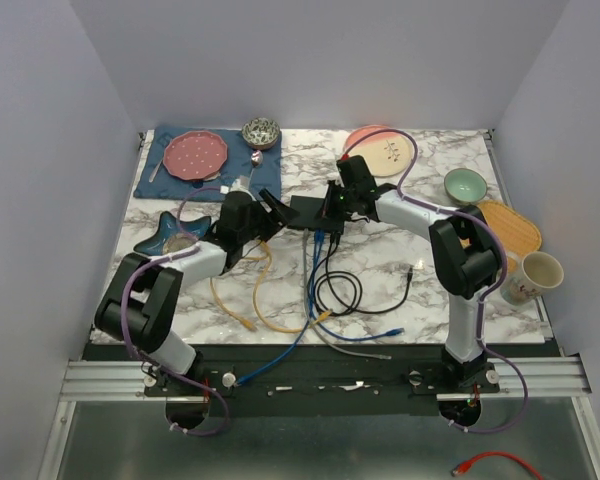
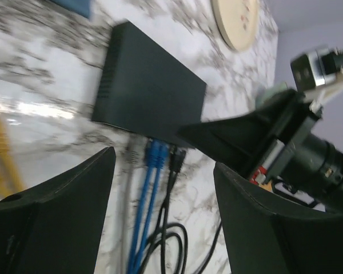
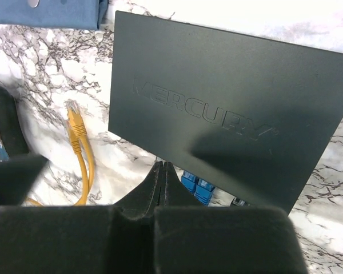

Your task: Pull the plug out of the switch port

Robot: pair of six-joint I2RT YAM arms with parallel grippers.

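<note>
A white marble table fills the space between plain grey walls. Near its middle we see the switch, a flat black box. Two blue plugs and a black plug are seated along its 6 o'clock edge, and their cables run toward the arm bases. Seen from above, the left hand sits at the switch's 9 o'clock, fingers spread wide with nothing between them. The right hand, at 3 o'clock, is pinched fully closed and empty, its tips over the socket edge. A yellow cable lies loose at about 8 o'clock, its plug apart from the switch.
</note>
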